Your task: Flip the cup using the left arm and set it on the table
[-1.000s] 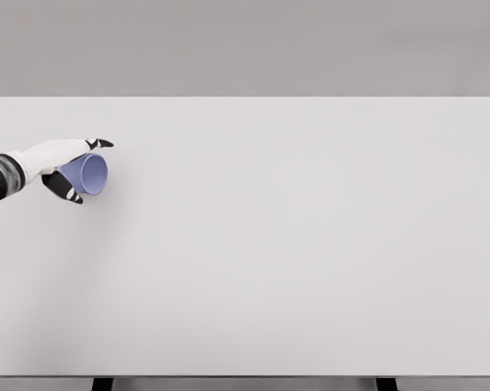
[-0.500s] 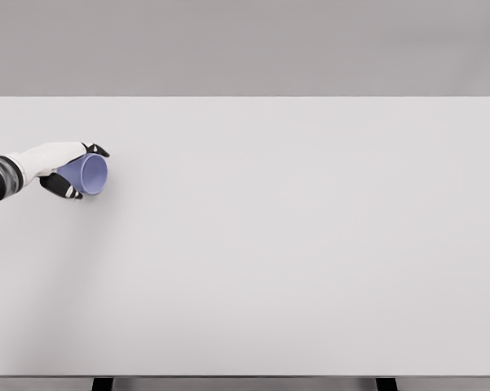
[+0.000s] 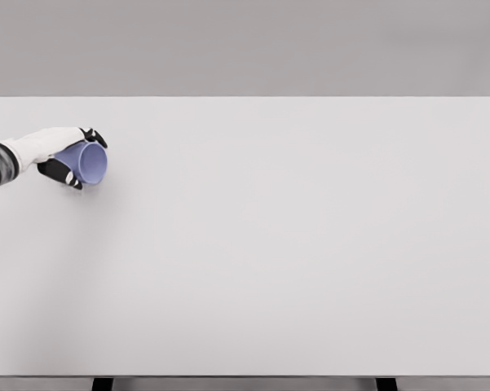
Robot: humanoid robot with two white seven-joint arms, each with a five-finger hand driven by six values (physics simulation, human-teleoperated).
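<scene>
The left hand grips a blue cup sideways above the bench; a loose hold during turning could drop it.

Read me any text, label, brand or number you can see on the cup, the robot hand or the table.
None: no readable text anywhere in the head view.
The blue cup, on its side in the left robot hand, shows plain surfaces.
The white table is unmarked.
The hand's black patches are not lettering.
</scene>
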